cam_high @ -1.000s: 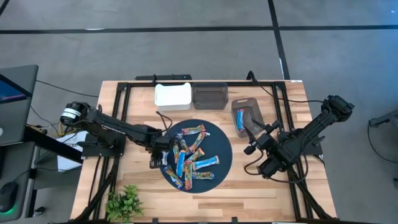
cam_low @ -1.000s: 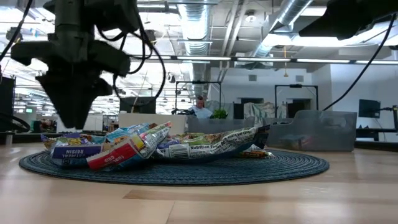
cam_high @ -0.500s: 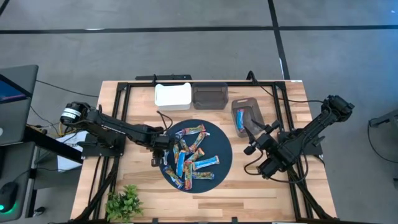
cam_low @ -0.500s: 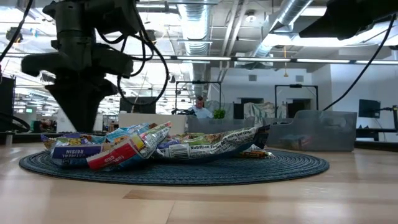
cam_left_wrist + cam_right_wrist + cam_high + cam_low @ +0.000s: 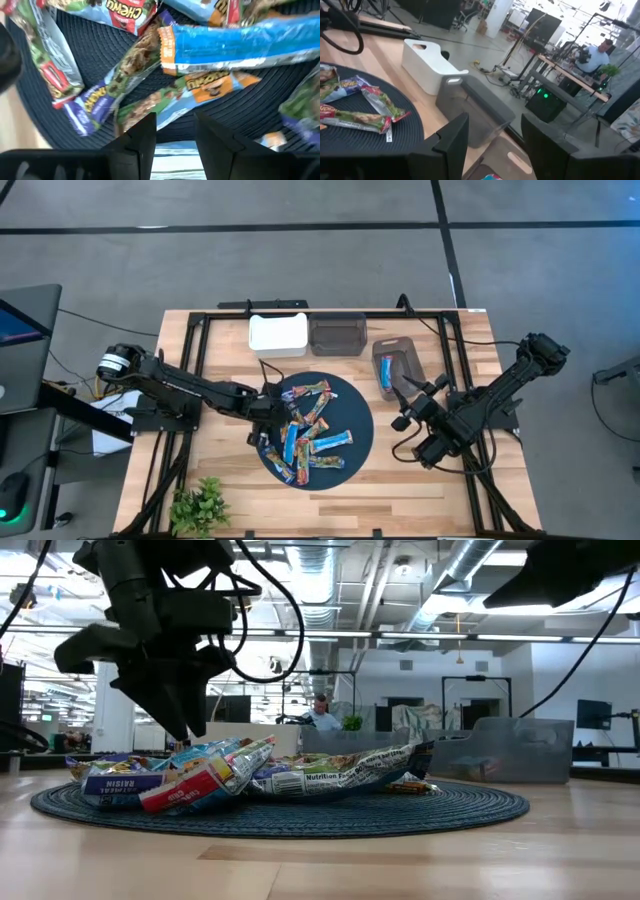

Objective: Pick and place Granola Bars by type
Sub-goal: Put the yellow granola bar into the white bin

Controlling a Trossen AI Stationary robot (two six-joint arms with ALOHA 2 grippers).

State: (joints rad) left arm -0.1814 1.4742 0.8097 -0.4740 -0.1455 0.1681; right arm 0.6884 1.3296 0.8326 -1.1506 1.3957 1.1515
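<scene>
High view: left gripper [image 5: 268, 412] over the left rim of the dark round mat [image 5: 358, 442] at frame centre, above the scattered granola bars [image 5: 306, 432]; one bar already in the grey bin [image 5: 395, 366] right of centre. Right gripper [image 5: 413, 402] parked beside that bin. White bin [image 5: 277, 334] and dark bin [image 5: 337, 333] at upper centre.

Low view: left gripper hanging at upper left above the heap, clear of it. Only here visible: bars overlapping and propped on one another.

Left wrist view: fingers [image 5: 141, 137] parted, nothing between them, just above a blue wrapper [image 5: 252, 45] and brown-green ones. Likely risk: pinching two overlapping wrappers, or slipping off shiny foil.

Right wrist view: fingers [image 5: 451, 142] spread, empty, facing the bins.
</scene>
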